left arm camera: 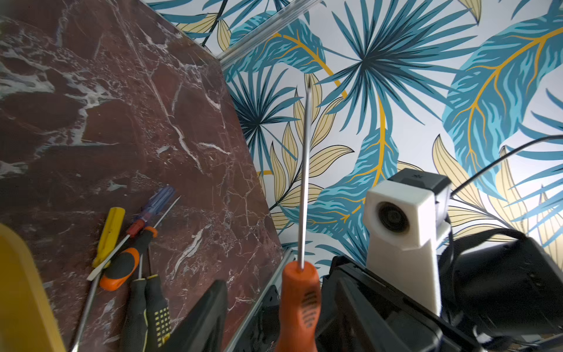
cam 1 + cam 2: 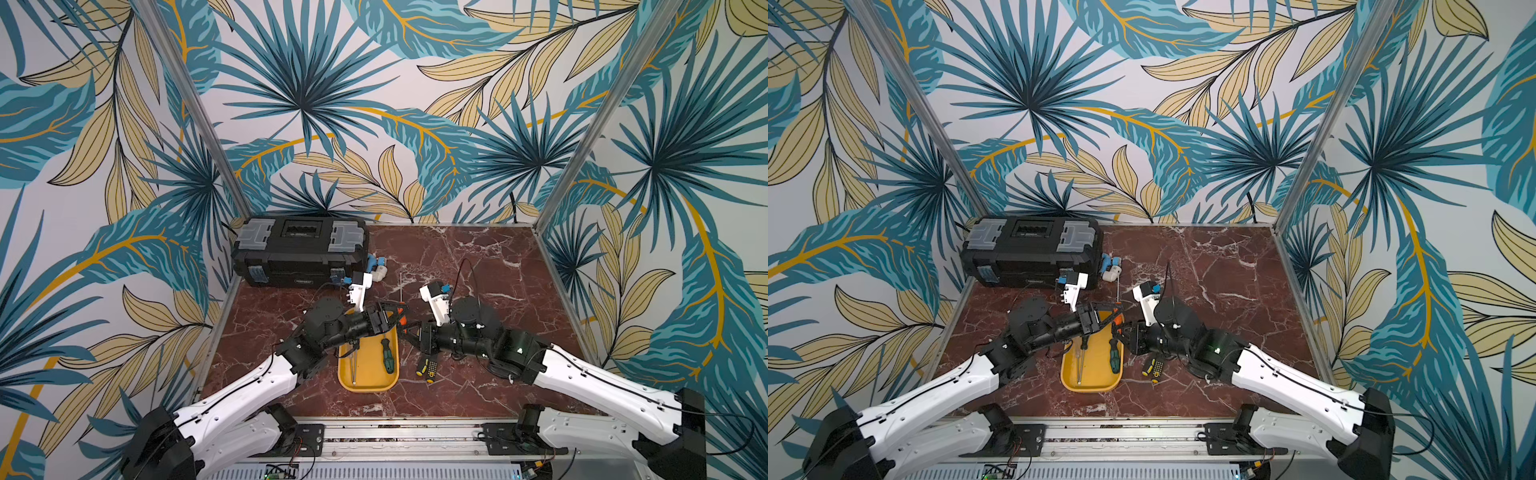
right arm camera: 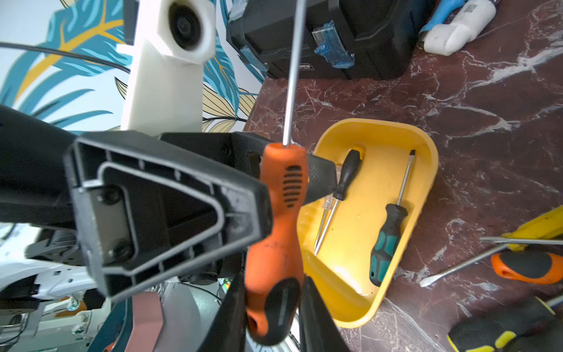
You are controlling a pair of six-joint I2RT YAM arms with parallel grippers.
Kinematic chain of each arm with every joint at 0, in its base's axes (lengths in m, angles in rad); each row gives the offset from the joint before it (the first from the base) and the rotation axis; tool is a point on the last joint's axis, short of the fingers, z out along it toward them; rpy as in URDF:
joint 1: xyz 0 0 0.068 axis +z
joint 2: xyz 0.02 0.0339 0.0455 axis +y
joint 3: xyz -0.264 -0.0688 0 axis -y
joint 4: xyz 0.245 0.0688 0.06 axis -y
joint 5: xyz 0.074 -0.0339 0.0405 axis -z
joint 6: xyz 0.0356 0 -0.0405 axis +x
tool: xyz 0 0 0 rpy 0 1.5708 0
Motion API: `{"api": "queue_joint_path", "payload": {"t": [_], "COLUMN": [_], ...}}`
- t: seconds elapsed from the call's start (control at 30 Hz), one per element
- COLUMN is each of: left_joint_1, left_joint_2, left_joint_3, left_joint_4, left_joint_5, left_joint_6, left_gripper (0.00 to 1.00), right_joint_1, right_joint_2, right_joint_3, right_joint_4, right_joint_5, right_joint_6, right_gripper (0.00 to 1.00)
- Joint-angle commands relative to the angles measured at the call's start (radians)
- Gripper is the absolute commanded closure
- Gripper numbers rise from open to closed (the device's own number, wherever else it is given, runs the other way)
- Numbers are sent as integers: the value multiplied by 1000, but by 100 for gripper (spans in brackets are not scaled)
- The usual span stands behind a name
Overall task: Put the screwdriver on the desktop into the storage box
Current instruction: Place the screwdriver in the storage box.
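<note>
An orange-handled screwdriver [image 2: 400,315] [image 3: 280,213] hangs shaft-up over the far end of the yellow storage box [image 2: 368,388] [image 3: 426,158]. My right gripper [image 3: 274,292] [image 2: 409,328] is shut on the butt of its handle. Coming from the other side, my left gripper [image 1: 275,292] [image 2: 384,318] is open around the handle's upper part, with a gap showing on one side. Inside the box lie a green-black screwdriver [image 3: 387,240] and two thin ones [image 3: 326,219]. Several more screwdrivers [image 1: 128,262] [image 2: 428,368] lie on the desktop [image 2: 478,270] beside the box.
A black toolbox [image 2: 299,249] stands at the back left. A white and blue object [image 2: 376,268] lies by its right end. Aluminium rails edge the surface, with patterned walls behind.
</note>
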Motion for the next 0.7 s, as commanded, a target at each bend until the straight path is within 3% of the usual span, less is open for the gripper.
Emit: {"api": "queue_joint_path", "payload": {"t": [0.0,0.17,0.43,0.53,0.57,0.67], "left_joint_1": [6,6,6,6,7,8], "left_joint_2": [-19,-12,-16,-18,-21,-34], "left_joint_3": [-27,-22,1,14,18,69], "left_joint_4": [145,198,69,-29,-70,-332], "left_joint_5": [51,88,35,-19,-46,-210], "left_joint_6": [-26,-31,14,43,50,99], "left_gripper": [46,63,100,100,100,100], "right_joint_1": [-12,-19,-21,-23,-23,-21], "right_joint_2": [-33,-47,-46,-50,-50,-49], "right_joint_3": [-34,-71,-80,-77,-69,-12], "right_joint_4": [112,172,181,161,134,-88], "right_joint_5": [-53,-81,-97,-87,-76,28], "right_joint_6": [45,79,85,77,67,-2], "right_gripper": [100,100,100,100,92,54]}}
